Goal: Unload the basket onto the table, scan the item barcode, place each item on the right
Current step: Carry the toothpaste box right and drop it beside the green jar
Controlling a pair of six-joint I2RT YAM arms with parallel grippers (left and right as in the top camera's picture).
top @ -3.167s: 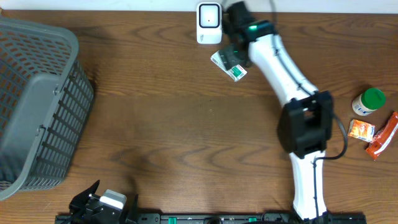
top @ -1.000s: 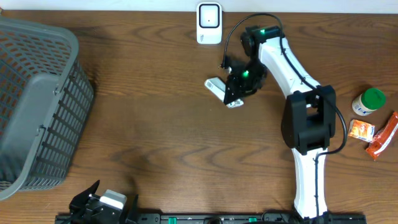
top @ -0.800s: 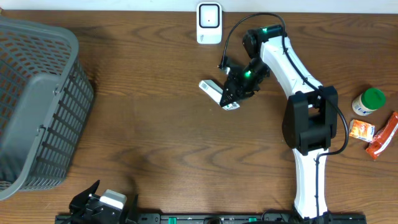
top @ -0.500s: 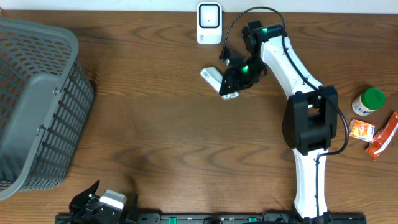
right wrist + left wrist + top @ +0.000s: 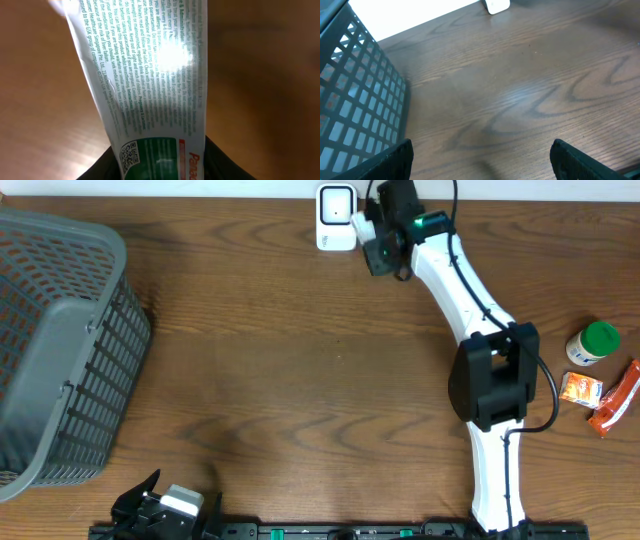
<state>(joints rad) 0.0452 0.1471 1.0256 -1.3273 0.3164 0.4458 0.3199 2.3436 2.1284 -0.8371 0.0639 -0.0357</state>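
Medicine carton (image 5: 150, 100) is sitting in the right gripper (image 5: 383, 242), raised just beside the scanner (image 5: 336, 216) at the far edge of the table (image 5: 300, 380). Right fingers (image 5: 102, 170) are pinching its lower end, by the green band. You are handling light, thin card, I judge: it is likely denting under a hard squeeze and its glossy face is glaring, so take it by the narrow sides, clear of the printed codes. Overhead is showing carton-to-scanner placement while hiding nearly all the carton; right wrist is showing the print and a square code. Left fingers (image 5: 395, 157) are standing spread wide, empty
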